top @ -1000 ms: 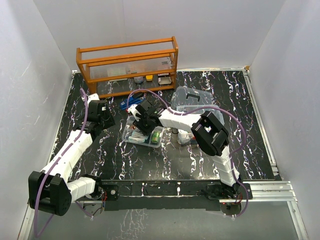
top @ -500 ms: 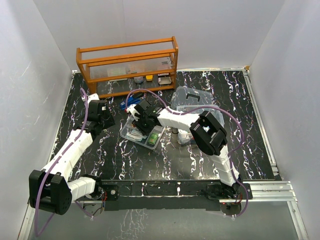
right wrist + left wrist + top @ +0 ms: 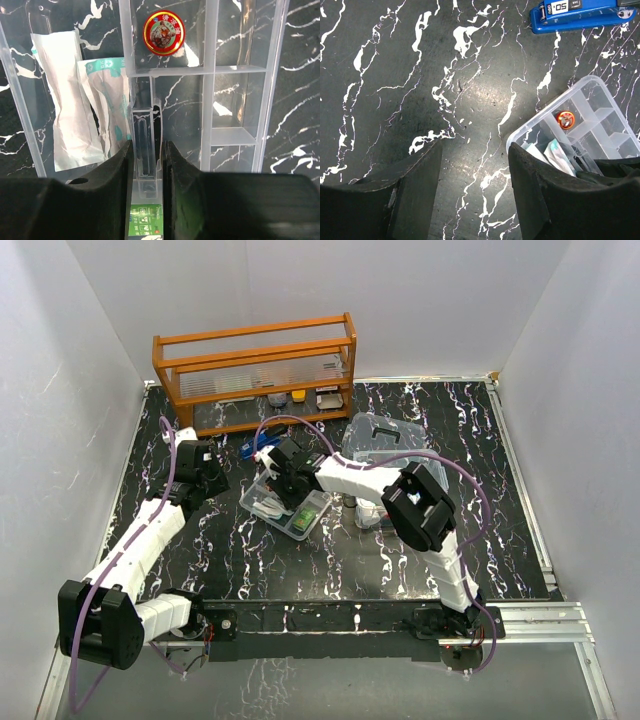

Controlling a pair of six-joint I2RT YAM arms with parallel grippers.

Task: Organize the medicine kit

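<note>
Overhead looks down; both wrist views (close) share the tray.

"50" on blue object

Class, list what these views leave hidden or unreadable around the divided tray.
- Green-labelled item: right wrist view, mostly under the right gripper, cut by the bottom edge.
- Divided tray: left wrist view, part behind the left gripper, part cut by the right edge.
- Small items on the orange rack: top view, too small to identify.
</note>
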